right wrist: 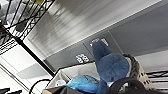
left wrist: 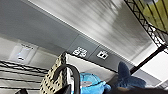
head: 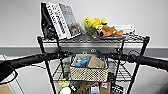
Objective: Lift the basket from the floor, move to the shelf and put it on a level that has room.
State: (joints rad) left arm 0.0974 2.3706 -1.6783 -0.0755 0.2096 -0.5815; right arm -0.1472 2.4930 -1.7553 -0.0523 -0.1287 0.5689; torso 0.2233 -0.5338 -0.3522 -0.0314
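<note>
The beige woven basket (head: 88, 71) sits at the height of the shelf's second level (head: 123, 72), between the front posts of the black wire shelf (head: 143, 41). I cannot tell whether it rests on the mesh or hangs just above it. It holds a blue plush toy (right wrist: 110, 65), a light blue item (head: 82, 61) and a brown box (head: 95, 62). My left gripper (head: 65, 53) is at the basket's left end and my right gripper (head: 113, 55) at its right end, both at rim height. The basket's woven side (left wrist: 53, 80) (right wrist: 137, 70) shows close in both wrist views.
The top tier carries leaning books (head: 60, 20) and yellow and orange plush toys (head: 102, 27). Boxes (head: 100, 87) crowd the tier below the basket. A grey wall strip with sockets (left wrist: 81, 52) runs behind the shelf. A cardboard box (head: 5, 88) stands at the lower left.
</note>
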